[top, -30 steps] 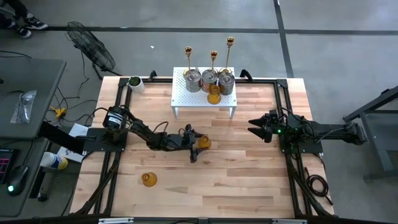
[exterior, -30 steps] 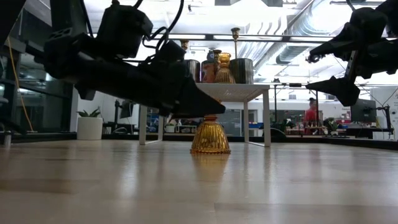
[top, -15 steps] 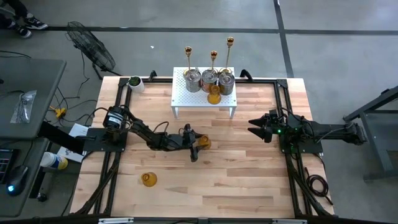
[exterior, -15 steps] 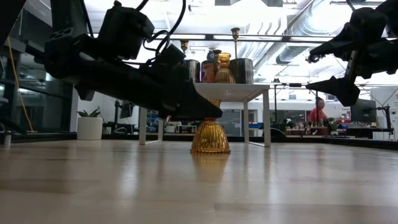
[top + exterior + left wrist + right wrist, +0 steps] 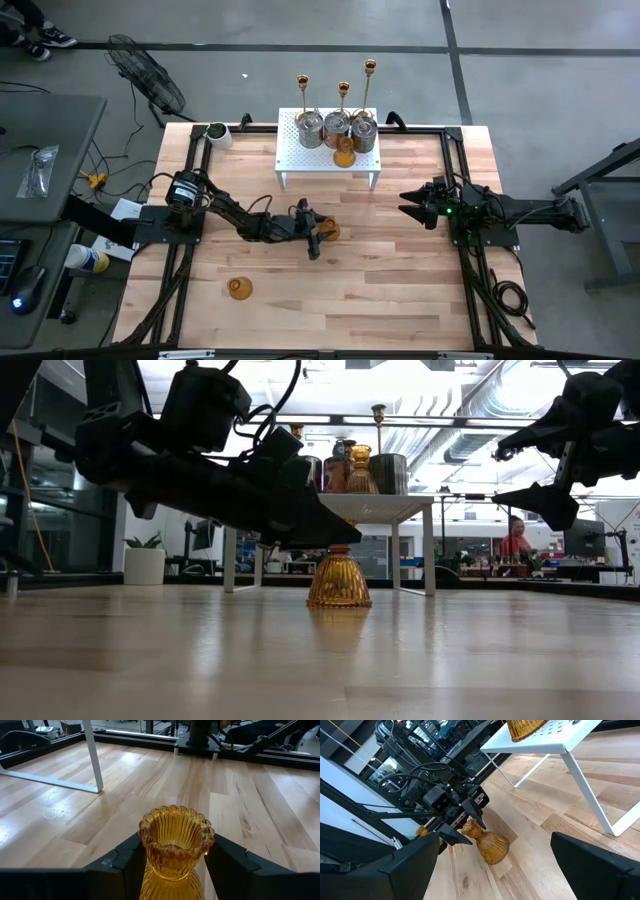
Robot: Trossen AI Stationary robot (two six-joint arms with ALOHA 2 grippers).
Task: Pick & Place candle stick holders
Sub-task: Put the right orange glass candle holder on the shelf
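1. Wooden table; white rack at its back edge.
2. Left gripper has narrowed around the amber holder, just before the rack: fingers flank its neck, grasp unconfirmed.
3. Right gripper waits released.

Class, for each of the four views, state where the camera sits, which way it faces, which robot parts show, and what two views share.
High: overhead, facing down; both arms, table.
Low: table height, facing level; left gripper around amber holder, right gripper raised.
Left wrist: looks past its fingers flanking the holder.
Right wrist: faces the left arm, white rack.
Shared: all show that holder.
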